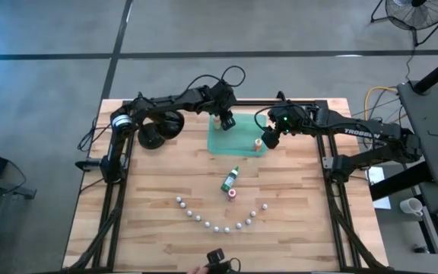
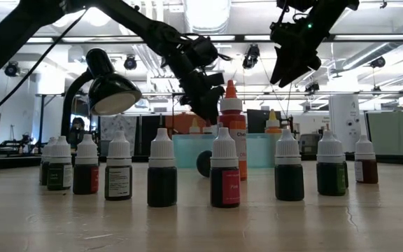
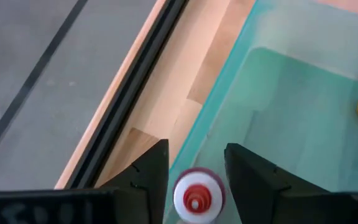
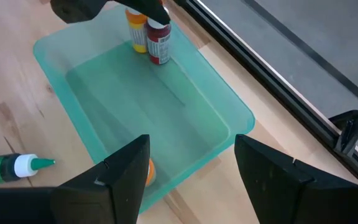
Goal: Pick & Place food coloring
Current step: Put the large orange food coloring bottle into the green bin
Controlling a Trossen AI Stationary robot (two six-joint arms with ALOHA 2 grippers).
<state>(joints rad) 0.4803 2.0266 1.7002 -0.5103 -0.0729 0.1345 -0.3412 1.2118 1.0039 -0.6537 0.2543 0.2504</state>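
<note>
A red-capped food coloring bottle (image 4: 159, 43) stands upright on the floor of the green tray (image 1: 238, 146), in its far left corner beside a yellow bottle (image 4: 137, 34). My left gripper (image 3: 196, 171) hangs just above it, open, one finger on each side of the red cap (image 3: 197, 196) with a thin gap to it. My right gripper (image 4: 191, 180) is open over the tray's right edge, above an orange bottle (image 1: 258, 143). A green bottle (image 1: 230, 180) lies on the table, with a pink one (image 1: 233, 193) next to it.
Several small white-capped bottles (image 1: 217, 224) stand in an arc near the table's front edge, filling the foreground of the low view (image 2: 161, 171). A black desk lamp (image 1: 158, 129) stands at the far left. The table's dark far rail (image 3: 126, 112) runs close behind the tray.
</note>
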